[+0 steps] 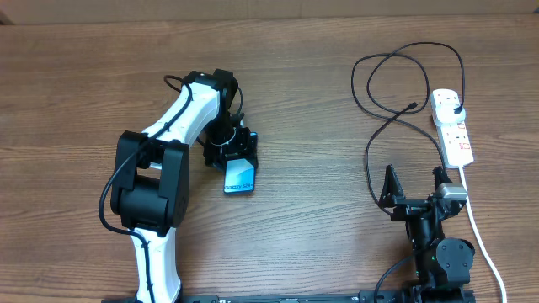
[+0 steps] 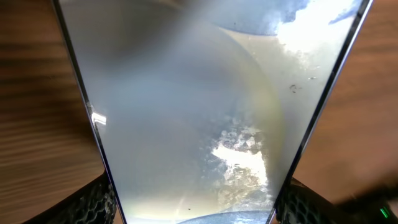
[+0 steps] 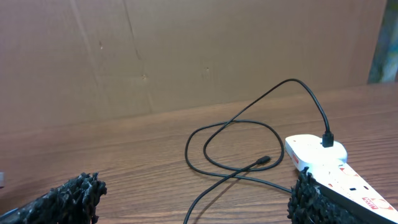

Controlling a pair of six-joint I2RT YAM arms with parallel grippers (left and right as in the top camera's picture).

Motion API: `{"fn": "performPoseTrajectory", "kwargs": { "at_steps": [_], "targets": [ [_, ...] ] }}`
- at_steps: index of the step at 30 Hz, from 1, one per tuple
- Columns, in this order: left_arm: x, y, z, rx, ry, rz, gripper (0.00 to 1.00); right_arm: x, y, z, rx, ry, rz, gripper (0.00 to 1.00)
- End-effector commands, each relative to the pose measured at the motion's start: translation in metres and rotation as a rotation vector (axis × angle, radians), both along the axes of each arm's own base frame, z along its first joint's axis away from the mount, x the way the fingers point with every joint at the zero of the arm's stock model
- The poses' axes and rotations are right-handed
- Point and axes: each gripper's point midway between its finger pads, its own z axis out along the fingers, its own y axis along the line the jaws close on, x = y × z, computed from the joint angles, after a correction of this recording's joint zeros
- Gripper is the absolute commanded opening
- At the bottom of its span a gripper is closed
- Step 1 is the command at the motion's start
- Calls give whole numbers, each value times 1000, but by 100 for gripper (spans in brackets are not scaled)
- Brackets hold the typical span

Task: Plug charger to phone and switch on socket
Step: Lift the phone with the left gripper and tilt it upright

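The phone [image 1: 240, 178] shows its light-blue screen left of the table's middle, and my left gripper [image 1: 230, 151] is shut on its far end. In the left wrist view the phone [image 2: 199, 106] fills the frame between my left gripper's [image 2: 196, 208] fingers. The black charger cable [image 1: 375, 126] lies in loops at the right, its small connector [image 1: 413, 105] free on the table and its plug [image 1: 455, 108] in the white socket strip [image 1: 455, 135]. My right gripper [image 1: 415, 187] is open and empty, near the strip. The right wrist view shows the right gripper [image 3: 186, 205], the connector [image 3: 264, 160], the plug [image 3: 328, 140] and the strip [image 3: 323, 162].
The strip's thick white cord [image 1: 480, 227] runs down past the right arm toward the front edge. A brown cardboard wall [image 3: 186, 56] stands behind the table. Bare wood lies between the phone and the cable loops.
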Motion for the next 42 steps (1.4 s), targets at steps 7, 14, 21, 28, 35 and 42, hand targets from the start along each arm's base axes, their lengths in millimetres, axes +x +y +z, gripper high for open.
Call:
{"fn": "performPoseTrajectory", "kwargs": {
  "at_steps": [7, 14, 21, 28, 35, 42],
  "targets": [
    [-11, -37, 26, -289, 45, -71, 41, 0, 2, -3, 2, 2, 7, 100],
    [-22, -40, 31, -307, 81, -88, 41, 0, 2, -3, 1, 2, 7, 100],
    [-27, -62, 44, -427, 101, -91, 42, 0, 2, -3, 1, 2, 7, 100],
    [-34, -74, 61, -532, 153, -51, 43, 0, 2, -3, 1, 2, 7, 100],
    [-46, -83, 82, -629, 232, -15, 43, 0, 2, -3, 1, 2, 7, 100],
    [-57, -86, 102, -695, 309, 17, 43, 0, 2, -3, 2, 2, 7, 100]
  ]
}}
